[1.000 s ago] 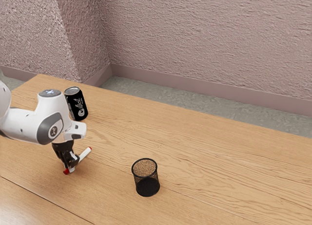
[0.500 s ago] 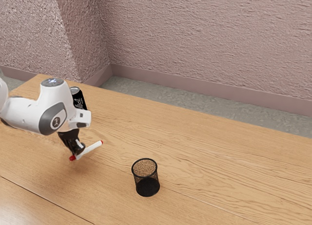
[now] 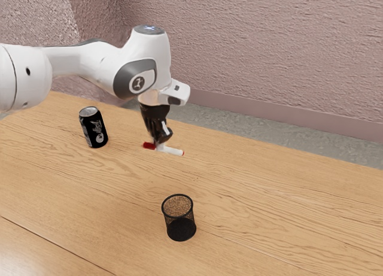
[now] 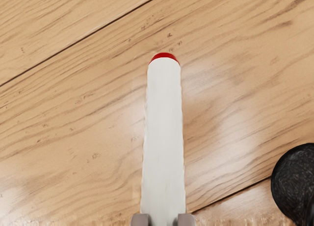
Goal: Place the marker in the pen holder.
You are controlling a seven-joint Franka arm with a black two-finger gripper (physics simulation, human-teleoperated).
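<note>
Marker (image 3: pixel 173 150) between the fingers (image 3: pixel 167 134), aloft, apart from pen holder (image 3: pixel 181 229)

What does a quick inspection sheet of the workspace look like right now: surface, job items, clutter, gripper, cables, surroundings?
Surface: wood-grain tabletop, with dark seams running across it.
Job items: marker held above the table, lying roughly level rather than upright, red at both ends; black mesh pen holder standing upright on the table, open end up, marker not in it.
Clutter: one black can, upright, apart from the pen holder.
Gripper: shut on the marker, raised off the table; gripper.
Cables: nothing seen.
Surroundings: rough pinkish wall with a baseboard, grey floor beyond the table edge.
</note>
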